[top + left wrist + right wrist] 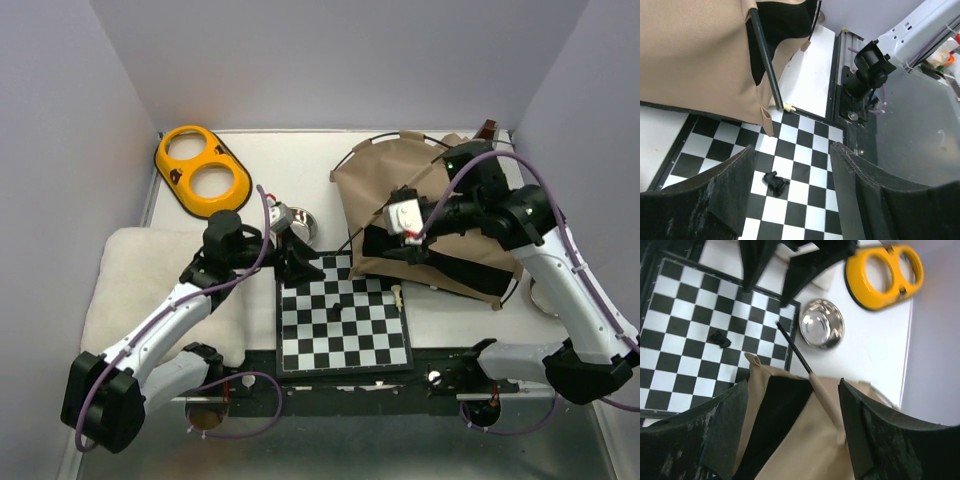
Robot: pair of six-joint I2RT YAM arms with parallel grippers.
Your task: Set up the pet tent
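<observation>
Tan pet tent [385, 185] overlaps the chessboard [343, 325] at its far-right corner; your left hand [792, 150] and right hand [792, 385] both gape empty

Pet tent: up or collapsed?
Collapsed. The pet tent lies slumped and creased, overlapping the chessboard corner, with a pole sticking out bare past the fabric.

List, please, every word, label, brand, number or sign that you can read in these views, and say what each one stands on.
No text can be read in any view.
Small brown tab at the far corner of the pet tent: too small to read.
Chessboard: plain squares, no letters or numbers showing.
</observation>
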